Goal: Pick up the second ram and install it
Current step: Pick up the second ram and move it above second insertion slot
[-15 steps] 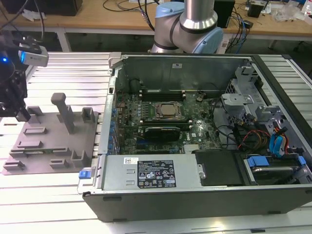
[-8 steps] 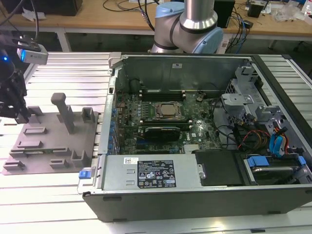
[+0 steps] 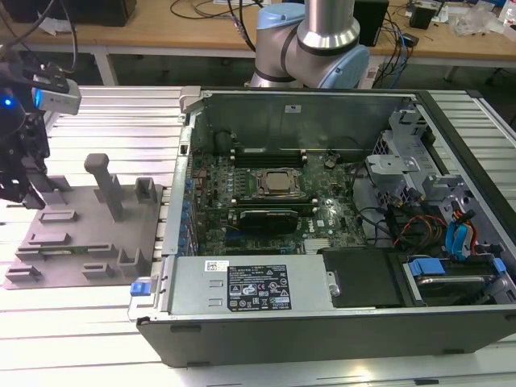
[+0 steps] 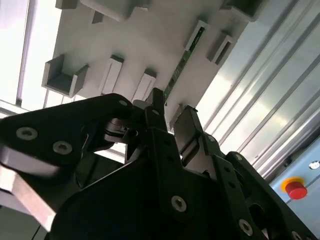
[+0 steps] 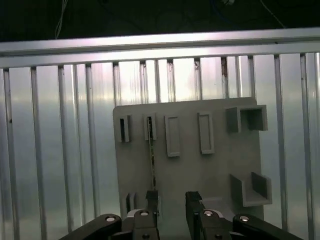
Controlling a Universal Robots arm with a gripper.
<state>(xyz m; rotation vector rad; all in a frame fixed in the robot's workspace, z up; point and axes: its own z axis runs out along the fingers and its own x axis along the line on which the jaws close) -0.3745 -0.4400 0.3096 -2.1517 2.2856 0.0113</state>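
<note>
Ribbed aluminium makes up the surface (image 3: 81, 339), its pale slats running under everything and, in both wrist views, out past every side of the grey tray (image 3: 81, 230). Behind the tray and the surface, in the exterior view, a wooden bench (image 3: 161, 24) crosses the room with dark cables draped over it.

Just beside the tray, on the exterior view's right, lies an open computer case (image 3: 322, 339), with the motherboard (image 3: 210, 218) and its CPU socket (image 3: 278, 184) exposed. The robot arm (image 3: 322, 40) rises beyond the case, well apart from the tray.

On the tray stand several grey pegs and box-shaped holders. Above its edge on the exterior view's left hangs the black gripper (image 3: 28, 189).

In the first wrist view the gripper (image 5: 172, 205) hovers over the tray (image 5: 200, 175) with its fingers (image 5: 192, 202) apart and nothing between them. The second ram (image 5: 151, 160) stands on edge in the tray, a thin green strip lined up with one finger rather than with the gap; whether they touch cannot be told. In the second wrist view a red button (image 4: 296, 189) sits off the tray, past the slats.
</note>
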